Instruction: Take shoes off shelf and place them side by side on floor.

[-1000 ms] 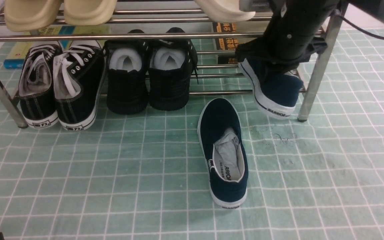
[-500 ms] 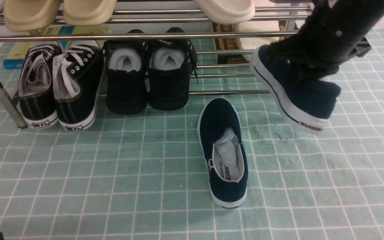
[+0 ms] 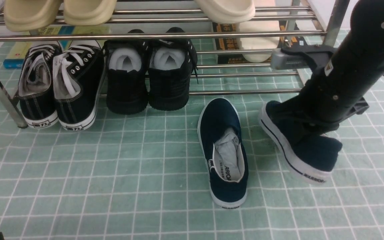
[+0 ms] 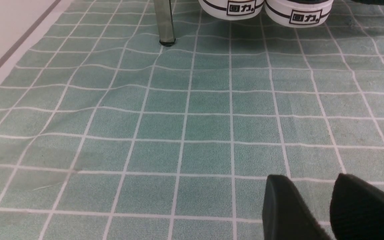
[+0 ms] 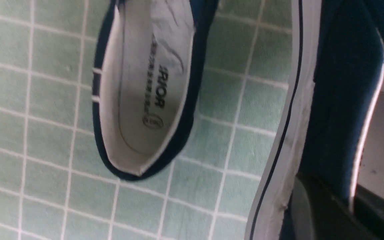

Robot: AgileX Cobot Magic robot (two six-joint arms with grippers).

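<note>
The right gripper (image 5: 340, 213) was clamped almost shut on the side wall of a navy slip-on, the held shoe (image 3: 307, 155), with one finger inside the opening and one outside. The held shoe hung tilted at the right, on the near side of the shelf (image 3: 145, 35), its heel nearest and low over the green grid floor (image 3: 112, 166). It was unclear whether the heel touched. Its mate, the placed shoe (image 3: 223, 150), lay flat on the floor just to the left, apart from it. The left gripper (image 4: 332, 206) hovered low at the near left, fingers slightly parted, holding nothing.
</note>
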